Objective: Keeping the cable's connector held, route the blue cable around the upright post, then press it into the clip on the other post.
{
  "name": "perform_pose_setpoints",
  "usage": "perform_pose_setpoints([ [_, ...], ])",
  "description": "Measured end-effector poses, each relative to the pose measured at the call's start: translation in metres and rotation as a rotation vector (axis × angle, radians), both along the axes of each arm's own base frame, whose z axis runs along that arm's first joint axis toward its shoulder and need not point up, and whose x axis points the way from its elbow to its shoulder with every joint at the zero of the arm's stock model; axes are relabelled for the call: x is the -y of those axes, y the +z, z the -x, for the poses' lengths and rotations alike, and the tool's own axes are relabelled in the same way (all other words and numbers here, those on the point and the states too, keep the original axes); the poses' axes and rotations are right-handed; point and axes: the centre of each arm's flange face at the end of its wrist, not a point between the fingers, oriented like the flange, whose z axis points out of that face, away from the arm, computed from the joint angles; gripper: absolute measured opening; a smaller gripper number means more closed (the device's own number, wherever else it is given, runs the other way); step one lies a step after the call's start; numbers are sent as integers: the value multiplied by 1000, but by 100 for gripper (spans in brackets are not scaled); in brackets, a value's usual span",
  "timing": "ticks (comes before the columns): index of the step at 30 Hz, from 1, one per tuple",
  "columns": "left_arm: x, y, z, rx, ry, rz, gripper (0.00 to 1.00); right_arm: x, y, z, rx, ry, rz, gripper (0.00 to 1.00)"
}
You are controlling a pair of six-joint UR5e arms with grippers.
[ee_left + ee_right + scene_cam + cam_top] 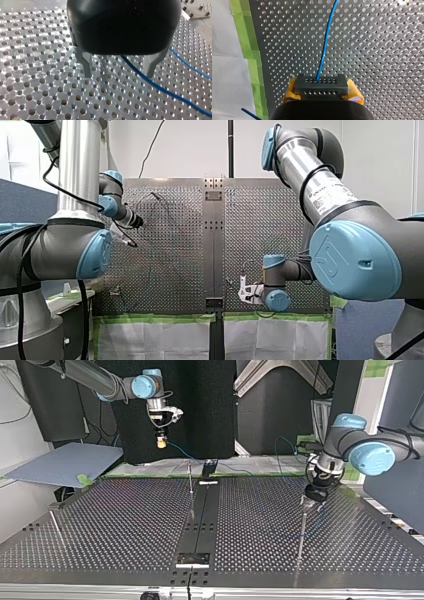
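My right gripper [323, 92] is shut on the dark connector [320, 83], its yellow pads [355, 93] on either side. The blue cable [324, 45] runs out of the connector over the perforated table. In the top view my right gripper [160, 442] hangs high at the back left. My left gripper [314, 501] sits low over the table at the right, close behind a thin upright post [302, 527]. Seen from the left wrist, my left gripper [120, 73] is open with nothing held. The blue cable [155, 86] lies on the plate under it, running between the metal fingers [86, 65].
Two more thin posts stand on the plate, one at the centre back [190, 480] and one at the top view's left [54, 522]. A dark centre strip [202, 520] splits the plate. Green tape [253, 62] lines the table's edge beside my right gripper.
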Motion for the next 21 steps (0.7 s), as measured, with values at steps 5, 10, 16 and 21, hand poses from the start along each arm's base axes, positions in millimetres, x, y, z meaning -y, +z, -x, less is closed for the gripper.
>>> perform_pose_setpoints([
  [5,-2,4,6,24,17,29,100,0,0,0,1,0,1,0],
  [10,-3,2,8,25,27,36,100,0,0,0,1,1,2,0],
  [16,-9,1,9,18,56,23,100,0,0,-1,1,2,1,0],
  [21,-14,1,11,9,76,8,100,-1,0,-1,1,2,1,0],
])
